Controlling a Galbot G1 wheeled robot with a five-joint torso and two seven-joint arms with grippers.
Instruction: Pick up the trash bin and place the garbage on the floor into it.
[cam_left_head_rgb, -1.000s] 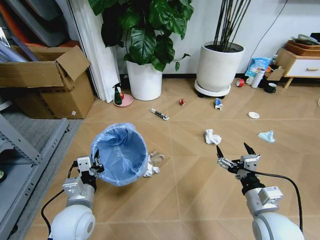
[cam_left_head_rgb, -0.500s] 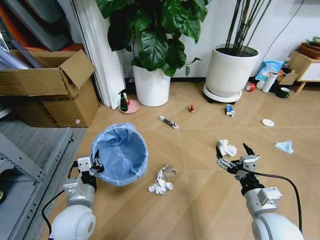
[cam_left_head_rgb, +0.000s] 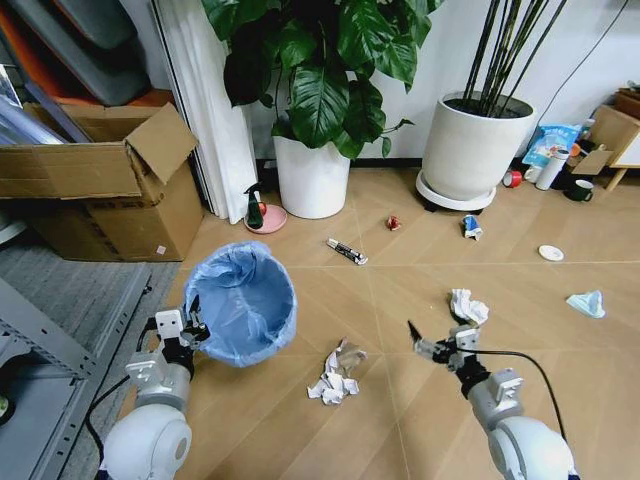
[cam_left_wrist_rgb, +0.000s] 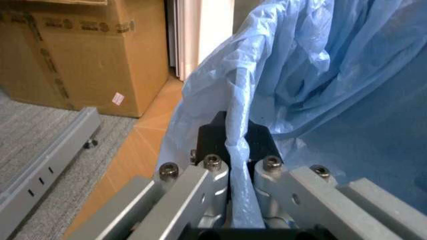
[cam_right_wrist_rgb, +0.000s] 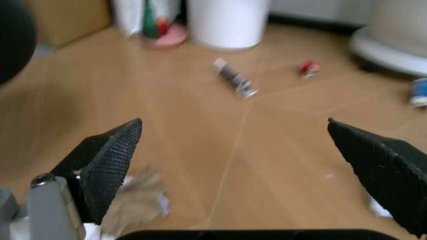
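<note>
Your left gripper (cam_left_head_rgb: 190, 318) still pinches the rim of the trash bin (cam_left_head_rgb: 240, 303), jaws pressed on the blue liner, holding it up off the floor. The view has crept forward, so the robot has driven closer. Your right gripper (cam_left_head_rgb: 436, 342), fingers spread and empty, has swung toward the bin; the crumpled paper wad (cam_left_head_rgb: 337, 372) now lies between the two, likely your first pickup.

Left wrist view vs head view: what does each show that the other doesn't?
Left wrist alone: the left end effector pinching the light-blue bag at the trash bin rim, close up. Head alone: the open right end effector over the floor, a crumpled paper wad near the bin, a face mask, plant pots. Both: bin, cardboard box, grey shelf rail.
</note>
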